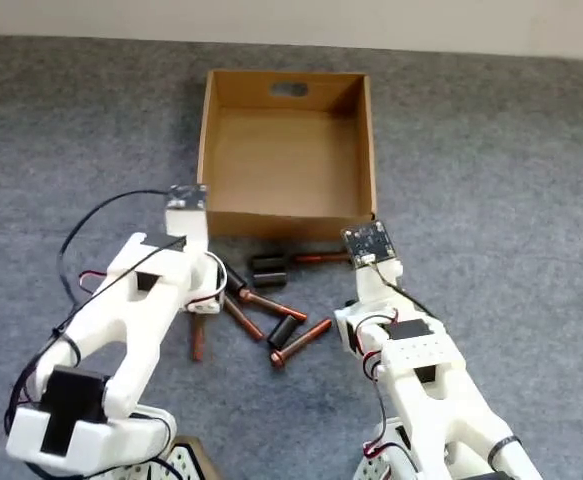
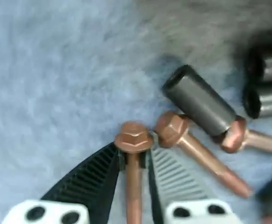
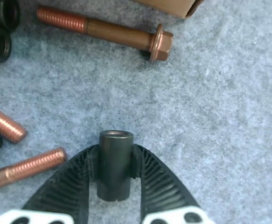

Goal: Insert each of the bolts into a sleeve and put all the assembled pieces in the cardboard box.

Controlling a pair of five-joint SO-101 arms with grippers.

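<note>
left gripper [image 2: 133,157]: its ribbed fingers are drawn in on a copper bolt, gripping the shank from both sides.
held bolt [image 2: 134,186]: it lies lengthwise between the fingers, with the hex head just past the fingertips.
second bolt [image 2: 201,156]: its head sits just beside one left fingertip, close to the held bolt's head. The shank slants away along that finger.
loose sleeve [image 2: 198,105]: it lies tilted on the carpet beyond the left fingertips.
right gripper [image 3: 115,154]: its fingers are clamped on a black sleeve.
held sleeve [image 3: 115,175]: it lies lengthwise between the fingers, with the open end just past the tips.
crosswise bolt [image 3: 108,32]: it lies well beyond the right fingertips, across their line, near the box corner.
cardboard box [image 1: 286,165]: it sits open side up beyond both sets of fingertips.
grey carpet [image 1: 491,150]: it lies under everything.
</note>
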